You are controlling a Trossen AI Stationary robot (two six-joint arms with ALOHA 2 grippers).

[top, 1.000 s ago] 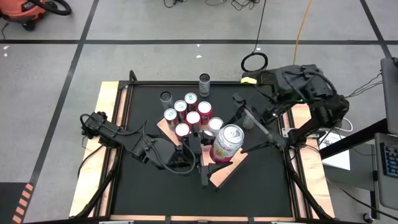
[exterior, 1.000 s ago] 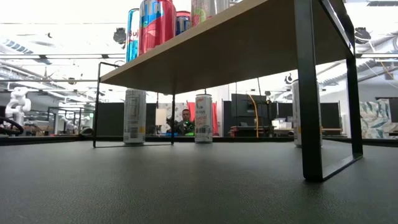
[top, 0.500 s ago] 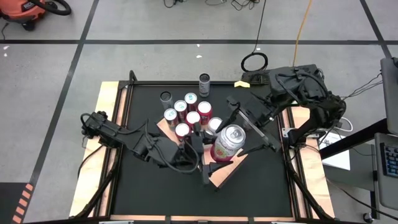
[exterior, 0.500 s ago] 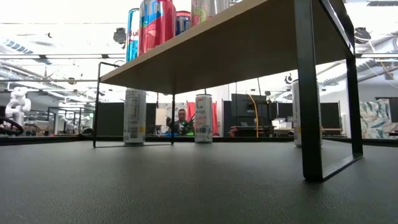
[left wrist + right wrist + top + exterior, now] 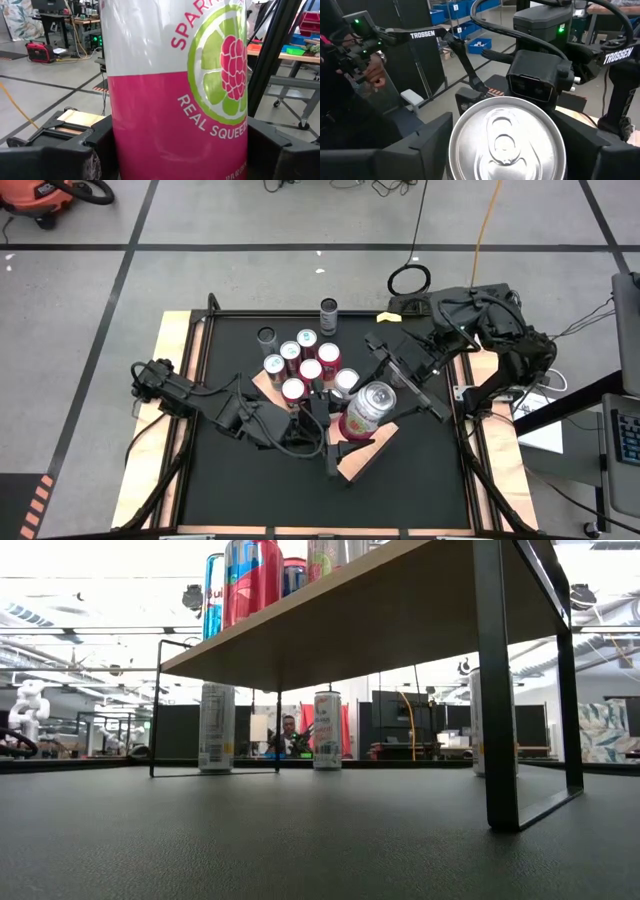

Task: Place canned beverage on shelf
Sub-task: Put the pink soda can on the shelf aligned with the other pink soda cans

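Note:
A pink-and-white beverage can (image 5: 362, 412) hangs high over the wooden shelf (image 5: 362, 460), its silver top (image 5: 507, 140) up. My left gripper (image 5: 177, 160) reaches in from the table's left and is shut on its body. My right gripper (image 5: 507, 150) comes from the right and is shut about its upper end. The shelf stands on black metal legs (image 5: 497, 740) on the black table and bears several upright cans (image 5: 305, 365). My left gripper pinches the can's pink lower body (image 5: 150, 150) between its two fingers (image 5: 75, 155), level, from the table's left. The can stands upright in the hold, clear of the shelf. My right gripper has one finger (image 5: 427, 142) on each side of the can's upper end, just below the rim (image 5: 457, 150). It comes from the table's right, nearly level.
Three more cans (image 5: 329, 315) (image 5: 266, 337) stand on the table beyond the shelf and show under it in the low view (image 5: 216, 727). Narrow wooden strips (image 5: 170, 410) edge the table. A person (image 5: 290, 735) sits in the room behind.
My right gripper's fingers have drawn in from a wide gap and shut on the can's upper end. The can and my left gripper have moved a little.

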